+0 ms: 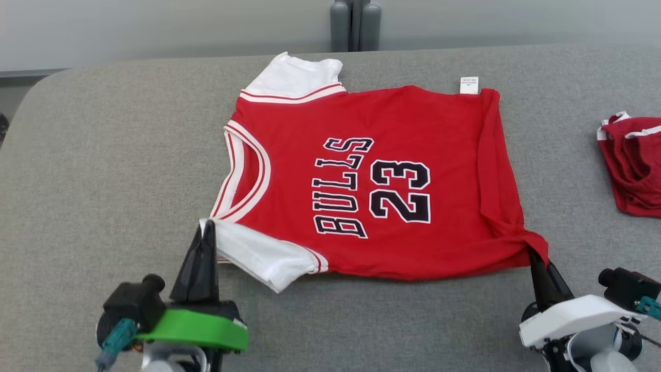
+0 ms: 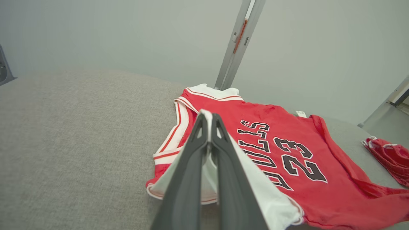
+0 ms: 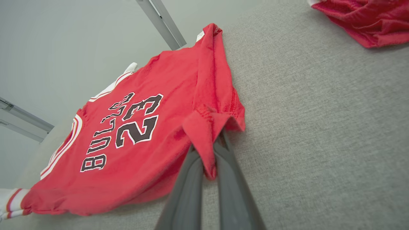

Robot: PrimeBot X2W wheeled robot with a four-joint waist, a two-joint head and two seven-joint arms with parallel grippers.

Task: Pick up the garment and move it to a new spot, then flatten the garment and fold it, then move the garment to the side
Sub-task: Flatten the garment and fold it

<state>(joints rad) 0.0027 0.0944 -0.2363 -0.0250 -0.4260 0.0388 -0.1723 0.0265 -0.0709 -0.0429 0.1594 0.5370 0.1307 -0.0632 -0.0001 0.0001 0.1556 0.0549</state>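
1. While the jersey (image 1: 413,119) lies spread front-up in the middle of the grey table (image 1: 103,155), its collar points to the robot's left and its hem to the right
2. The left fingers (image 1: 199,263) are closed on the edge of the near sleeve (image 1: 258,253), at the jersey's near left corner; the left wrist view shows white cloth pinched between them
3. The right fingers (image 1: 542,279) are closed on the near right hem corner, and in the right wrist view red cloth drapes over their tips
4. That corner is drawn into a point with creases running into it, and a strip along the hem is folded over onto the front
5. The far sleeve (image 1: 294,75) lies flat near the table's far edge, and a white label (image 1: 469,85) sticks out at the far hem corner
6. A second garment (image 1: 632,170), also red, lies crumpled on the table well apart to the right
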